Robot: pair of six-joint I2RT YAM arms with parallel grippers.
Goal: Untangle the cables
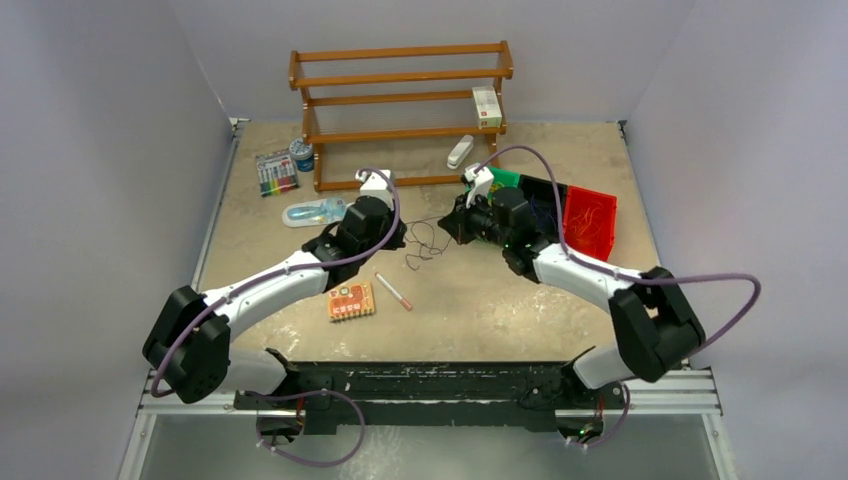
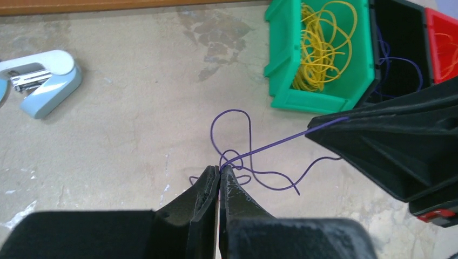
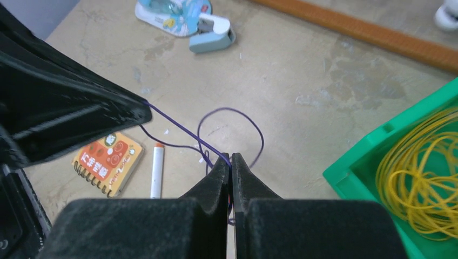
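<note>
As seen from above, a purple cable (image 1: 425,245) is strung mid-frame between the left hand (image 1: 402,238) and the right hand (image 1: 449,228). From the left wrist, the left hand is clamped on it at lower centre. From the right wrist, the right hand is pinched shut on it, also lower centre.

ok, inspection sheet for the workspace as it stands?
Surface: mottled beige tabletop, worn patches.
Job's things: thin dark purple wire, knotted loops, stretched between both grippers; yellow wire coil in green plastic bin; black bin and red bin beside it.
Clutter: orange spiral notepad, white orange-capped marker, pale blue stapler.
Grippers: left gripper shut on the purple wire; right gripper likewise.
Cables: purple hoses along both arms.
Surroundings: wooden rack behind, grey walls.
</note>
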